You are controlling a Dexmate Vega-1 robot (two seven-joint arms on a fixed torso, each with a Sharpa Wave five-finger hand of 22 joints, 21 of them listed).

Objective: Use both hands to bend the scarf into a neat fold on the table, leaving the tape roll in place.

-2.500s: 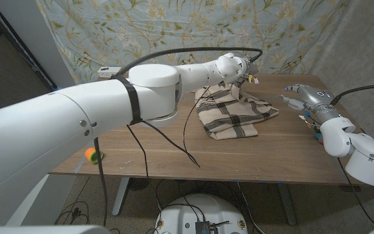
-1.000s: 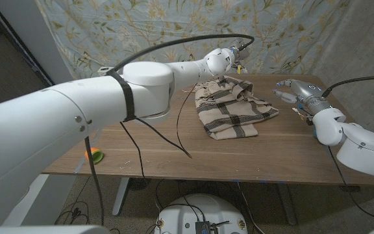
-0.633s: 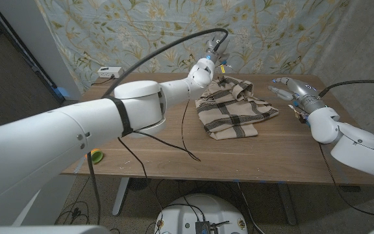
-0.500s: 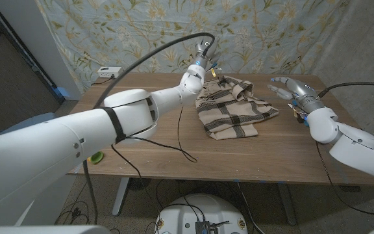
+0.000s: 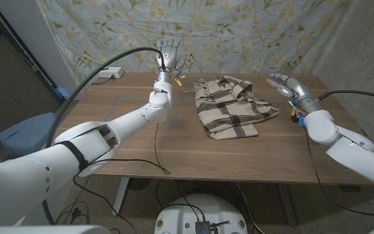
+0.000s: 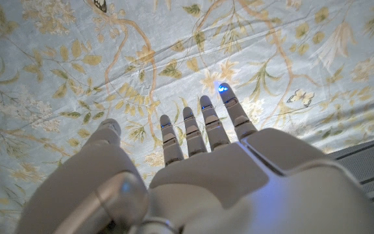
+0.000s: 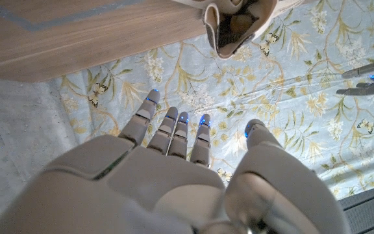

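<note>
A beige scarf [image 5: 232, 107] with dark plaid stripes lies bunched in a rough fold on the wooden table [image 5: 193, 153], right of the middle. My left hand [image 5: 169, 57] is raised over the table's back edge, left of the scarf, fingers spread and holding nothing. In the left wrist view the left hand [image 6: 200, 153] points at the floral curtain. My right hand [image 5: 287, 86] hovers open just right of the scarf, not touching it. In the right wrist view my right hand [image 7: 174, 156] has its fingers apart, with an end of the scarf [image 7: 239, 19] beyond them.
A small white box [image 5: 112, 71] sits at the table's back left corner. A black cable [image 5: 156, 140] from my left arm hangs across the tabletop. The floral curtain [image 5: 239, 32] hangs close behind the table. A blue-grey object [image 5: 28, 136] stands left of the table.
My left arm has swung left and away from the scarf, and its hand now stands raised and open. The right hand has drifted slightly toward the scarf. The scarf lies as before.
</note>
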